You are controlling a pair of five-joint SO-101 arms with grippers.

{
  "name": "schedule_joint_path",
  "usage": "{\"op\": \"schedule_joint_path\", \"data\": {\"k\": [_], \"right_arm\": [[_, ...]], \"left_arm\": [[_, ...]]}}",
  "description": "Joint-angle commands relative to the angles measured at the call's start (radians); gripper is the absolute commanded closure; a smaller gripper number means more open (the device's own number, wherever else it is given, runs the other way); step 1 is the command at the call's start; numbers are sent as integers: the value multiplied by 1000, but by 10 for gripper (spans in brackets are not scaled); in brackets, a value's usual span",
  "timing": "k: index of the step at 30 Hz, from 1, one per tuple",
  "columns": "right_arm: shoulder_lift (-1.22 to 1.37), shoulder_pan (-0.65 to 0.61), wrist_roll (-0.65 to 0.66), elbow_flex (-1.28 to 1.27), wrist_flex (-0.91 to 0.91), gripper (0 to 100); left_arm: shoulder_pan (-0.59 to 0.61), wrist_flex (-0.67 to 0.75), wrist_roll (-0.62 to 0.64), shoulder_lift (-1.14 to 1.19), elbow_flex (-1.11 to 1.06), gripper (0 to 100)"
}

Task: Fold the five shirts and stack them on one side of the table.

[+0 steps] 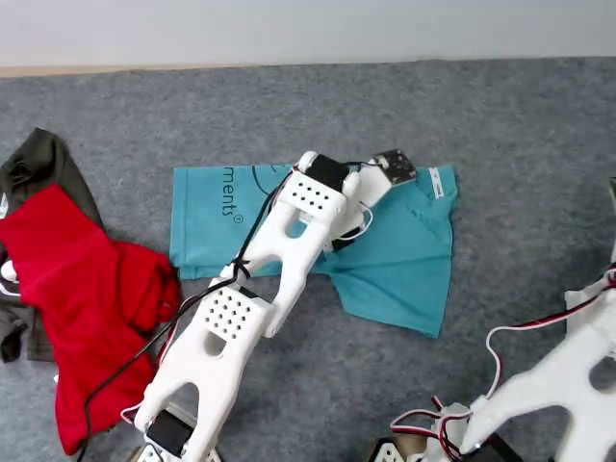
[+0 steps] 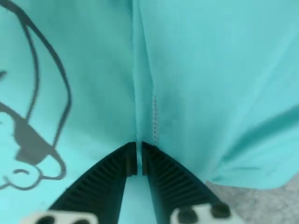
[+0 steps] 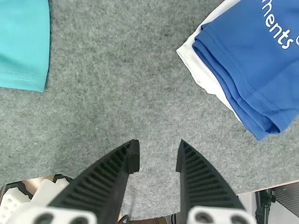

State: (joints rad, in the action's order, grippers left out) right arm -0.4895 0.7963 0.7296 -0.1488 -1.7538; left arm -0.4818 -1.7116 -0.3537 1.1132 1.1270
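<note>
High view hides the middle of the teal shirt (image 1: 404,260) under the left arm (image 1: 289,241), which lies across it and covers the cloth there. Beyond the teal shirt's printed end, a red shirt (image 1: 87,279) lies crumpled over a dark olive shirt (image 1: 29,168), of which a hump and a strip show. Both run off at the frame edge. On the far side of the teal shirt from them, the right arm (image 1: 568,375) is cropped by the frame corner.

From the left wrist view, the left gripper (image 2: 138,158) has its jaws drawn together to a hairline gap. They pinch a raised ridge of the teal shirt's fabric, and the ridge runs on from the tips along a stitched seam. A dark line drawing printed on the cloth is cut off at the edge. A sliver of grey table (image 2: 266,205) shows past the hem.

From the right wrist view, the right gripper (image 3: 157,156) hangs over the grey table with jaws partly open, holding nothing. A hemmed corner of the teal shirt lies off to one side of it. Well apart from that corner, a folded blue shirt (image 3: 252,56) rests on a white shirt (image 3: 205,77), whose edge peeks out beneath. Both are cut off by the frame.
</note>
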Motion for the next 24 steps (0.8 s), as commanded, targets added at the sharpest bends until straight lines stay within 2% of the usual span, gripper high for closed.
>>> {"op": "schedule_joint_path", "data": {"k": [1,6,11,19,24], "right_arm": [[-25,10,8,8,-33,865],[-28,10,8,8,-35,865],[-28,10,8,8,-35,865],[-25,10,8,8,-33,865],[-22,10,8,8,-28,865]], "left_arm": [[-3,-43,9,-18,143,971],[-3,-44,14,-40,255,968],[-57,-44,15,-109,236,968],[-247,-44,48,-230,-68,966],[-362,-41,48,-264,-222,892]]}}
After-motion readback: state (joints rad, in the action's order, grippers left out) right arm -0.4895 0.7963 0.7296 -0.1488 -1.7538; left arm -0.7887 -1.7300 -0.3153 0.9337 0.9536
